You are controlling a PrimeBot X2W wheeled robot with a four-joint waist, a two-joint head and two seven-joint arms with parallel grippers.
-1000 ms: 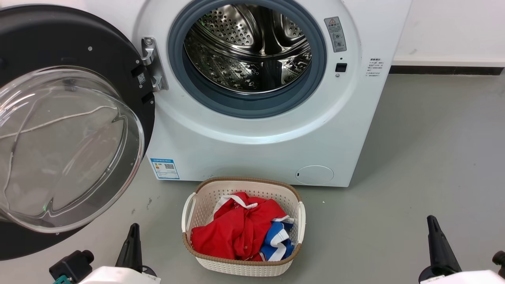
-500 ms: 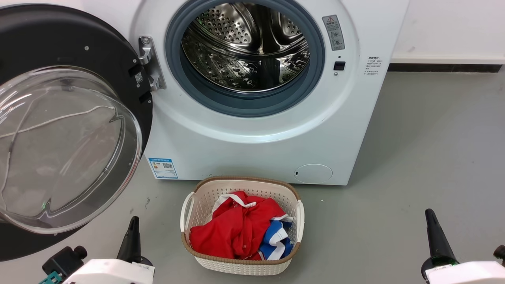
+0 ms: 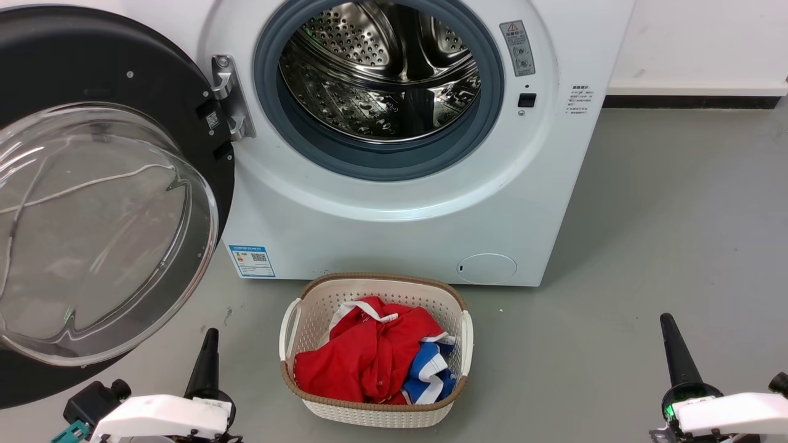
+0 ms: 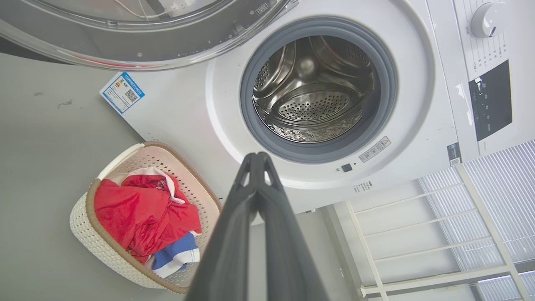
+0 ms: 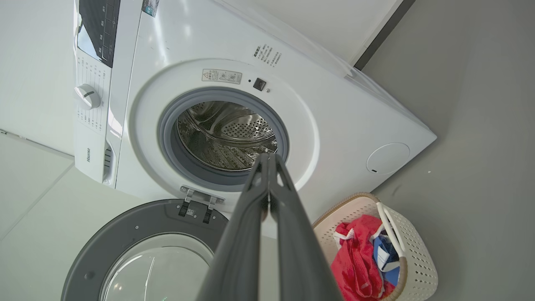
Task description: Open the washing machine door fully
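Most of the job looks done to me: the washing machine door (image 3: 104,227) stands swung wide at the left of the frame, well off the washing machine (image 3: 400,227) opening (joined only at the hinge (image 3: 231,95)). My left gripper (image 3: 210,337) and right gripper (image 3: 666,321) sit low near the bottom corners, fingers pressed together, holding nothing.

The round black glass-bowled door (image 3: 92,55) stands left of the white front-loading washing machine (image 3: 394,234). A cream plastic basket (image 3: 381,416) sits before the machine, with red and blue clothes (image 3: 363,363) in it.
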